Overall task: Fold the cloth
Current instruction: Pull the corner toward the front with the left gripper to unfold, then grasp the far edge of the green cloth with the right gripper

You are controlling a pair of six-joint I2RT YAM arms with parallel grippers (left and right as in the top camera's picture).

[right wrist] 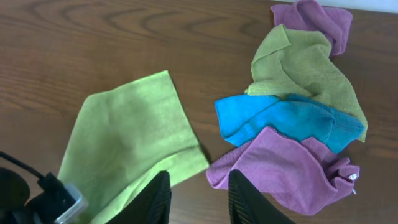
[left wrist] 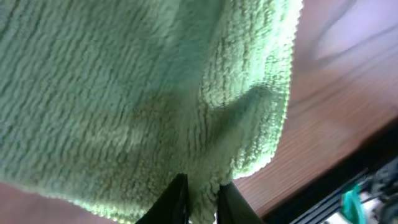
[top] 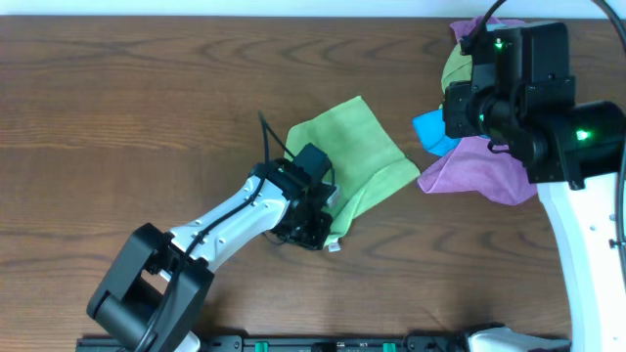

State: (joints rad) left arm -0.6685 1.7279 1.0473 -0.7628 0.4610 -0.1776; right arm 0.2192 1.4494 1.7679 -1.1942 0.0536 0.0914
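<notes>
On the surface (top: 117, 108) the cloth (top: 357, 142) lies partly doubled. Left fingers (left wrist: 176, 202) pinch its near edge (white tag (top: 335, 247) there). Right fingers (right wrist: 155, 199) are parted, empty, near the heaped cloths (top: 474, 174) to its right.

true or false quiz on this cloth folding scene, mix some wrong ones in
1. The left gripper has the cloth between its fingers. True.
2. The blue cloth lies in a pile with a purple cloth and a duller green cloth. True.
3. The right gripper holds the blue cloth. False: it is open and empty.
4. The table is white. False: the table is dark brown wood.
</notes>
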